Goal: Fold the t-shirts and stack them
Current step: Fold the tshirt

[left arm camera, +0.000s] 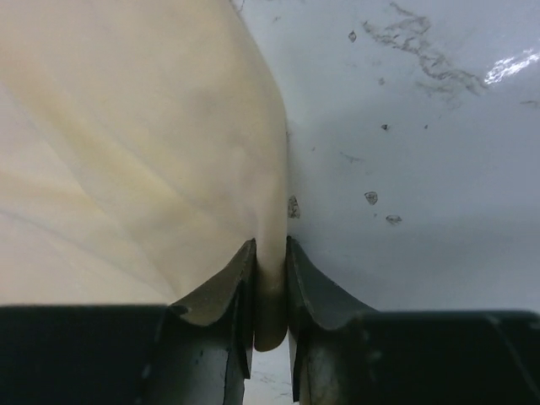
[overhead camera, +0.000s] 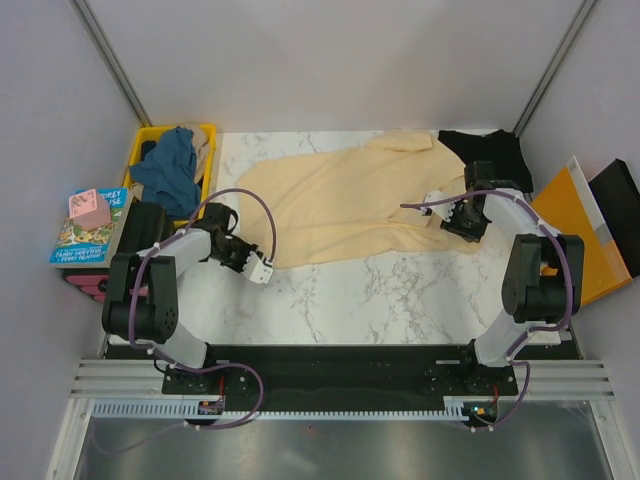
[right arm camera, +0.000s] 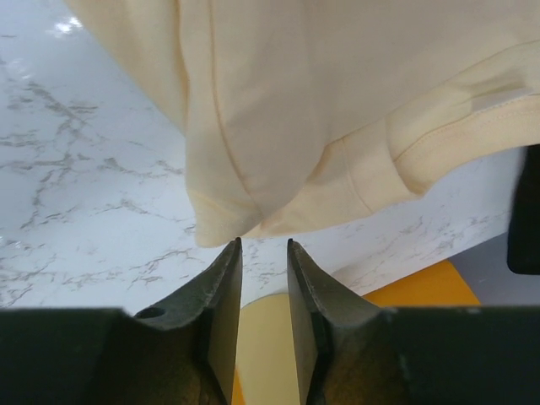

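Left hand (left arm camera: pixel 270 246) pinch on cream t-shirt (left arm camera: pixel 126 152) edge, wrist-view only

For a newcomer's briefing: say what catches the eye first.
A cream-yellow t-shirt sprawls centrally across the marble table, the left gripper pinching an edge and the right gripper opening above it. A teal-blue t-shirt is heaped in the yellow crate back left; a black t-shirt lies back right.

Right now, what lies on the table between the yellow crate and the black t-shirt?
The cream-yellow t-shirt, spread out across that stretch; the top view shows it.
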Action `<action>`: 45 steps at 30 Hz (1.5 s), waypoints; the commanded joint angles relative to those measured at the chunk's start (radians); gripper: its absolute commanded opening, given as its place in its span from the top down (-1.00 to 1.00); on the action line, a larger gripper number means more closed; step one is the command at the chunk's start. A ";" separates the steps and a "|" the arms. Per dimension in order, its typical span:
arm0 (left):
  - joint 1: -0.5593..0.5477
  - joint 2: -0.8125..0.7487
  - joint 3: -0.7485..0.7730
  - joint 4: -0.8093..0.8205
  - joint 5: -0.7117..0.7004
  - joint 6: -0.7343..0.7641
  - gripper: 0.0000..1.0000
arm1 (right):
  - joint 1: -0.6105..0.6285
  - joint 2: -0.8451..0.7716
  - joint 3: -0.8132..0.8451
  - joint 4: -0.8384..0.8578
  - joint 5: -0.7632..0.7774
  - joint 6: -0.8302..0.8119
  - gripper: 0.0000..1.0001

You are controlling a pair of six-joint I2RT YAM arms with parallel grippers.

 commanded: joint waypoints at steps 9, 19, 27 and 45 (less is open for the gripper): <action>-0.019 0.061 0.065 0.001 -0.073 -0.007 0.60 | -0.001 0.180 0.259 -0.355 -0.223 0.057 0.07; -0.019 0.055 0.085 -0.016 -0.091 -0.007 0.61 | -0.078 0.264 0.393 -0.456 -0.364 0.130 0.10; -0.019 0.059 0.090 -0.019 -0.084 0.004 0.62 | -0.165 0.267 0.460 -0.476 -0.433 0.195 0.14; -0.021 0.078 0.136 -0.037 -0.088 0.024 0.62 | -0.223 0.324 0.387 -0.597 -0.470 0.121 0.16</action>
